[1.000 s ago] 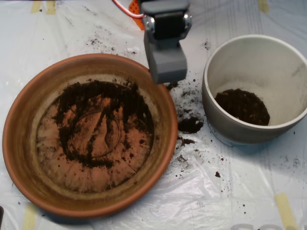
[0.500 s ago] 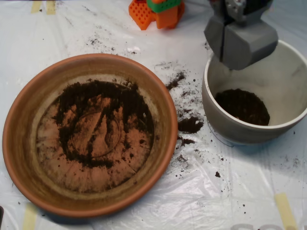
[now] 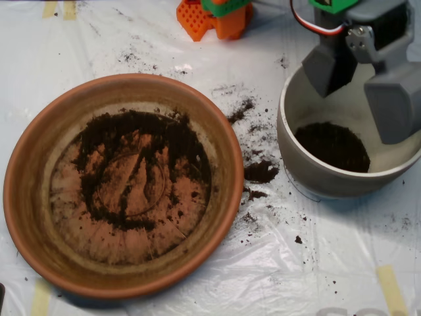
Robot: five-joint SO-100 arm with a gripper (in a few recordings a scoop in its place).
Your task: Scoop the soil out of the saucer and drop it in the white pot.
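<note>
The terracotta saucer (image 3: 39, 191) fills the left half of the overhead view, with a thin ring of dark soil (image 3: 168, 141) spread over its floor. At the right stands the white pot (image 3: 306, 164), a dark mound of soil (image 3: 332, 146) on its bottom. My grey scoop (image 3: 365, 85) hangs over the pot's far right side. Its two shells stand spread apart, one at the pot's back rim and one over its right wall, so it is open above the soil mound.
Loose soil (image 3: 261, 171) is spilled on the white plastic sheet between saucer and pot. The arm's orange and green base (image 3: 214, 14) sits at the top centre. Strips of yellow tape (image 3: 393, 289) mark the sheet near its edges.
The scoop swung right from the saucer's far rim to over the pot, then opened its shells above the pot's soil.
</note>
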